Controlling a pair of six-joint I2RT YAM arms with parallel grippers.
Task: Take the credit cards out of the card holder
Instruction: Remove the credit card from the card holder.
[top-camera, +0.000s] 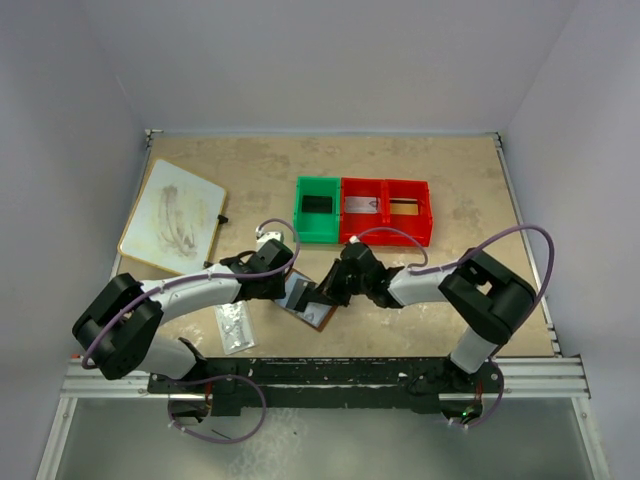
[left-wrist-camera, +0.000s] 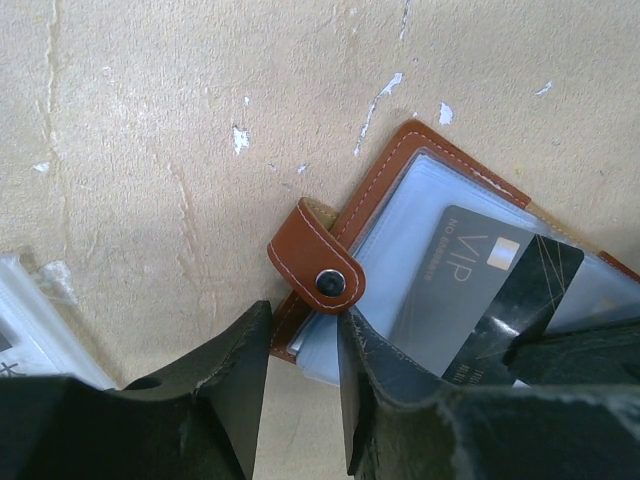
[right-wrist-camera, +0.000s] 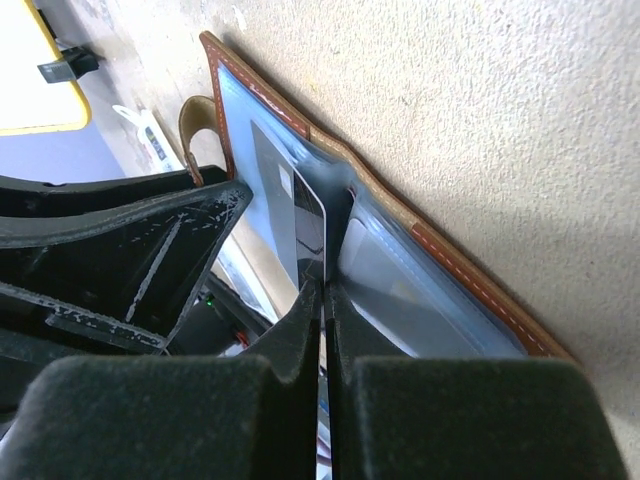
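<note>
The brown card holder (top-camera: 312, 305) lies open on the table between both arms, its snap tab (left-wrist-camera: 316, 270) folded over and its bluish pockets (left-wrist-camera: 400, 235) facing up. A dark grey credit card (left-wrist-camera: 470, 285) marked VIP sticks partly out of a pocket. My right gripper (right-wrist-camera: 325, 290) is shut on this card's (right-wrist-camera: 310, 225) lower edge, which shows edge-on between the pads. My left gripper (left-wrist-camera: 303, 345) stands part open over the holder's corner. One of its fingers (left-wrist-camera: 375, 385) rests on the pocket and the other sits at the leather edge. I see no second card.
A green bin (top-camera: 318, 208) and a red two-part bin (top-camera: 386, 210) stand behind the holder. A yellow-rimmed whiteboard (top-camera: 172, 215) lies at the back left. A clear speckled packet (top-camera: 233, 327) lies near the left arm.
</note>
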